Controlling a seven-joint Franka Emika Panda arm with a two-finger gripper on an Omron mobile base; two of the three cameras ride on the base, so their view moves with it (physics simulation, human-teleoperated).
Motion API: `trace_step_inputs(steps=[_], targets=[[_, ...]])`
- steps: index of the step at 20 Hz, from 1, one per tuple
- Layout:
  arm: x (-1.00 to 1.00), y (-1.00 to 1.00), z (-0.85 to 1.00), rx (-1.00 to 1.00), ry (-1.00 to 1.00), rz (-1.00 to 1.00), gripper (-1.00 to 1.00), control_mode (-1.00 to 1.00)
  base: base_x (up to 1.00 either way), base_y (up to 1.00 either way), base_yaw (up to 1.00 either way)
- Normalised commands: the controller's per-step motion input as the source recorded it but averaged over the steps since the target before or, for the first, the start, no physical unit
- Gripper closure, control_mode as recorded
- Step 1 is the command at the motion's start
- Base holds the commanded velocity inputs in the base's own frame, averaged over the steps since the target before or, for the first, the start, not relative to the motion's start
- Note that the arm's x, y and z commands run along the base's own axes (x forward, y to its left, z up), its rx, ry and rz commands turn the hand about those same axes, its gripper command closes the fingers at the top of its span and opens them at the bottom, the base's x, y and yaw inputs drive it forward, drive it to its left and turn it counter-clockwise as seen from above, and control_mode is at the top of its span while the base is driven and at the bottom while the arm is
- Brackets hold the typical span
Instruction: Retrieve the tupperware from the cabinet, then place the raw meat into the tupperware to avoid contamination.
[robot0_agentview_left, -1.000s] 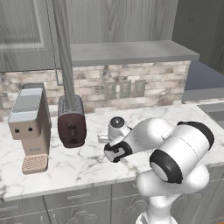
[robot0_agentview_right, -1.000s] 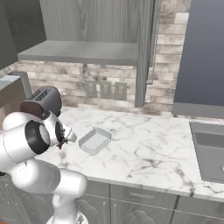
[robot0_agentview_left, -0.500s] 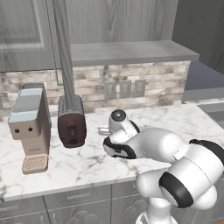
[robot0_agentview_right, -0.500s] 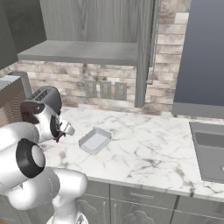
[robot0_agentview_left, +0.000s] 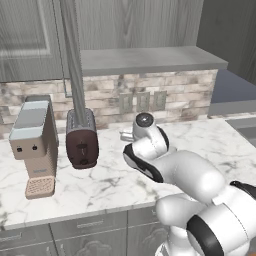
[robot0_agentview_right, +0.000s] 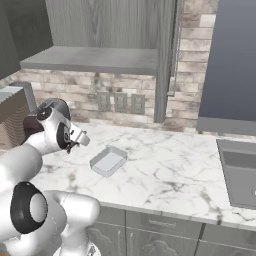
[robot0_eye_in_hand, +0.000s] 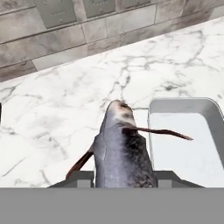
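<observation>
Left base view: arm reaching across frame centre over the counter (robot0_agentview_left: 100, 185), hand near the toaster (robot0_agentview_left: 81, 140) and coffee machine (robot0_agentview_left: 34, 145); cabinet (robot0_agentview_left: 145, 25) standing open at top.

Right base view: tupperware (robot0_agentview_right: 108, 161) sitting centre-left on marble, gripper (robot0_agentview_right: 75, 142) hovering just left of it.

Hand view: jaws partly closed on the raw meat (robot0_eye_in_hand: 124, 148), a fish, bottom centre, hanging just left of the tupperware rim at right. Probably limp, slick, light; gripping mid-body looking safest.
</observation>
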Motion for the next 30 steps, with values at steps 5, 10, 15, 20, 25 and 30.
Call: trace_step_inputs(steps=[5,10,15,20,25,30], targets=[[0.05,-0.57,0.23,0.00,-0.10,-0.04,1.00,-1.00,0.00,0.00,0.00],[0.15,-0.61,0.06,0.00,-0.04,-0.02,1.00,-1.00,0.00,0.00,0.00],[0.02,-0.59,-0.07,0.00,0.00,0.00,1.00,-1.00,0.00,0.00,0.00],[-0.02,-0.20,-0.09,0.01,0.00,0.01,1.00,-1.00,0.00,0.00,0.00],[-0.03,0.00,-0.04,0.00,0.03,0.00,1.00,-1.00,0.00,0.00,0.00],[-0.10,-0.03,-0.06,0.00,0.02,0.00,1.00,-1.00,0.00,0.00,0.00]])
